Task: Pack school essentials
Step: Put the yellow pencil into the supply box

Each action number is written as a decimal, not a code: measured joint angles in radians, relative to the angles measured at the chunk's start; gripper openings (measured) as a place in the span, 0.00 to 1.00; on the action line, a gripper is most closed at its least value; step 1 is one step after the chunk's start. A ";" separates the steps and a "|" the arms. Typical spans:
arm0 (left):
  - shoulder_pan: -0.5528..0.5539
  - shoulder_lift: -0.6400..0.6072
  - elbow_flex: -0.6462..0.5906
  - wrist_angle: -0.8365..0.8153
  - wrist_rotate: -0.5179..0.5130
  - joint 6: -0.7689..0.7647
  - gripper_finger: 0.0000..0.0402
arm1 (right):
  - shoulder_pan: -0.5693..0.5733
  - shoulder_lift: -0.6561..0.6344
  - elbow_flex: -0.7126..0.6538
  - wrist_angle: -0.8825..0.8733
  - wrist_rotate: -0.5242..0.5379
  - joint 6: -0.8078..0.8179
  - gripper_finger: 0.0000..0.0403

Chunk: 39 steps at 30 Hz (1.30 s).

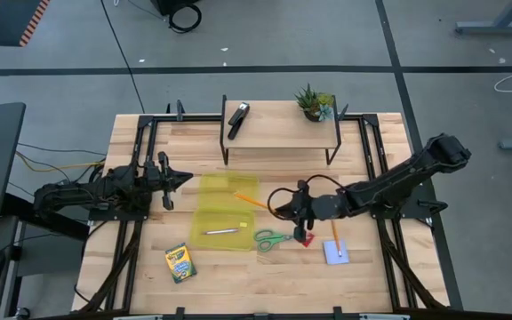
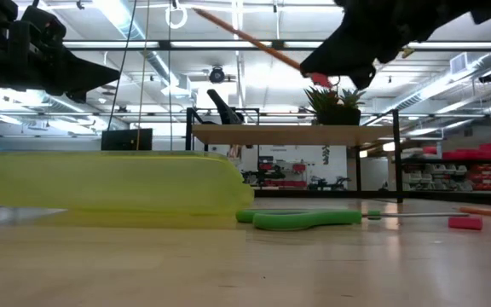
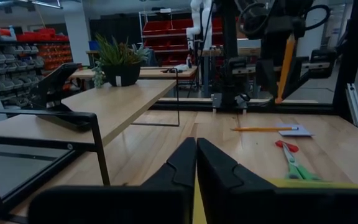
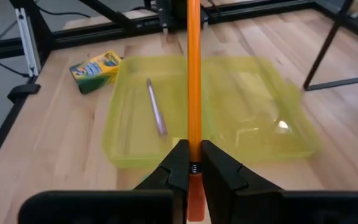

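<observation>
Industrial lab or warehouse workshop: grey concrete floor, red parts-bin racks behind the light butcher-block wooden bench, long ceiling strip lights above it.

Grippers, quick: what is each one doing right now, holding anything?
Left gripper: closed, empty, waiting beside the yellow case.
Right gripper: closed on the orange pencil, beside the case.

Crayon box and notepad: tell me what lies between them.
In the high view, the green-handled scissors and small red piece lie between the crayon box and the notepad.
</observation>
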State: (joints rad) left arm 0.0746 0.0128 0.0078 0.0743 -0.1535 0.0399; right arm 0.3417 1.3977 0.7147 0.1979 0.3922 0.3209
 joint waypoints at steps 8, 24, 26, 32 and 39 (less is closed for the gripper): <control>0.000 0.000 0.000 0.003 0.000 0.000 0.06 | -0.057 0.109 0.013 0.124 -0.127 -0.013 0.09; 0.000 0.000 0.000 0.008 0.000 -0.001 0.07 | -0.109 0.438 0.444 -0.139 -0.302 -0.223 0.09; 0.000 0.000 0.000 0.009 0.000 -0.002 0.06 | -0.119 0.471 0.483 -0.161 -0.320 -0.247 0.09; 0.000 0.000 0.000 0.012 0.001 -0.006 0.05 | -0.168 0.534 0.523 -0.157 -0.391 -0.251 0.09; 0.000 0.000 0.000 0.015 0.000 -0.006 0.06 | -0.202 0.576 0.523 -0.134 -0.453 -0.211 0.09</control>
State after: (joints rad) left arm 0.0746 0.0128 0.0078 0.0896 -0.1532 0.0334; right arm 0.1396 1.9738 1.2381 0.0642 -0.0605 0.1095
